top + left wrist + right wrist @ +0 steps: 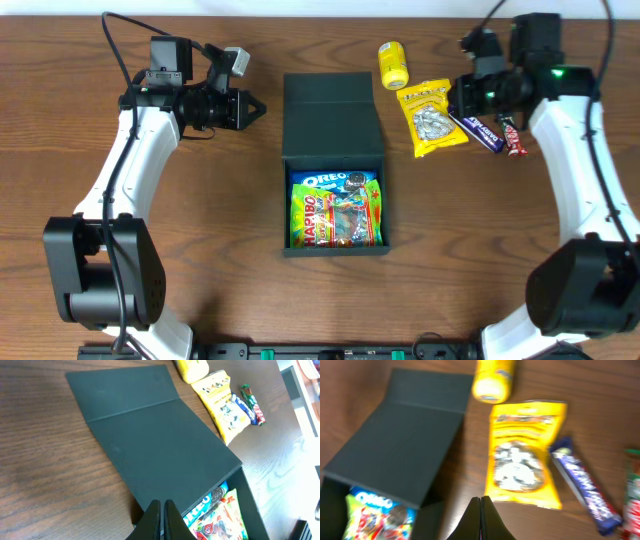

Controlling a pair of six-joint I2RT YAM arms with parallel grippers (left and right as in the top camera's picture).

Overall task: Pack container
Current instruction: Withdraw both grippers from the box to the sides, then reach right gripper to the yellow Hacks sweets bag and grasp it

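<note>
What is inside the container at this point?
In the container, a Haribo bag fills most of the opening, with an Oreo packet showing at the hinge end. Whatever lies beneath them is covered.

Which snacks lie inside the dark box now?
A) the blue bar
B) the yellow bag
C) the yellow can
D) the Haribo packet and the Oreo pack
D: only the Haribo packet and the Oreo pack show inside the open container.
</note>
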